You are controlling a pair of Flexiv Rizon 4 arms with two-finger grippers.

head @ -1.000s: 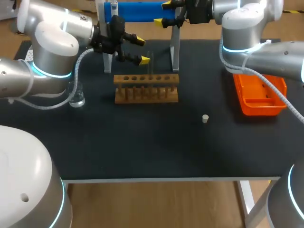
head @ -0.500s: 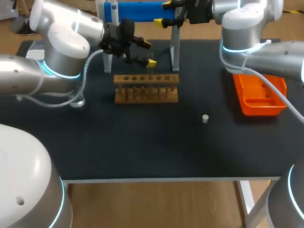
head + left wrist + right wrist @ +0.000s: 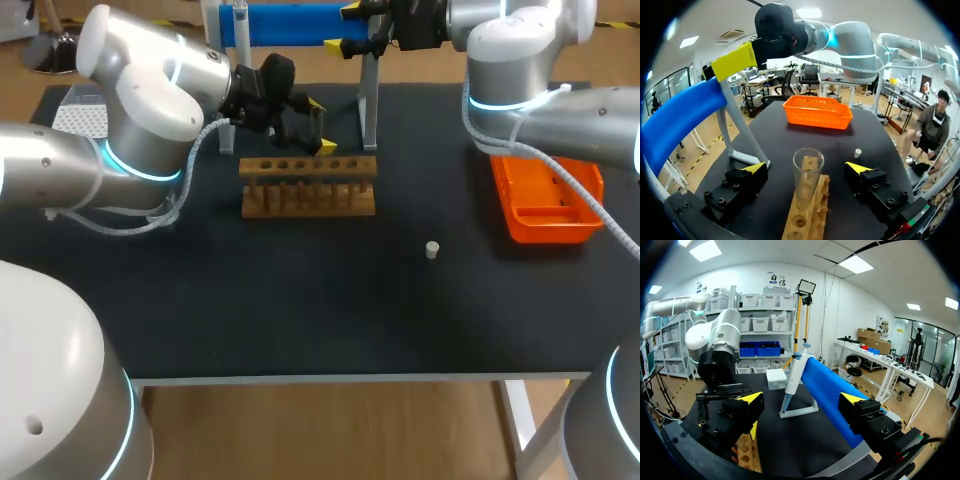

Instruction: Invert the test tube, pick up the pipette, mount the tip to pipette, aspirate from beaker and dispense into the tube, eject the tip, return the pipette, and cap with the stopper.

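Our left pincer [image 3: 806,168] stands released astride the clear tube [image 3: 808,180], mouth up in the wooden rack [image 3: 308,190], upper middle; our right pincer [image 3: 801,400] gapes wide too.

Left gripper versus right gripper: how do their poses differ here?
The left gripper is low at the wooden rack; the right gripper is higher, at the blue roll on the stand behind. The left gripper's fingers flank the upright test tube without touching it; the right gripper's flank the roll's end. Both are open.
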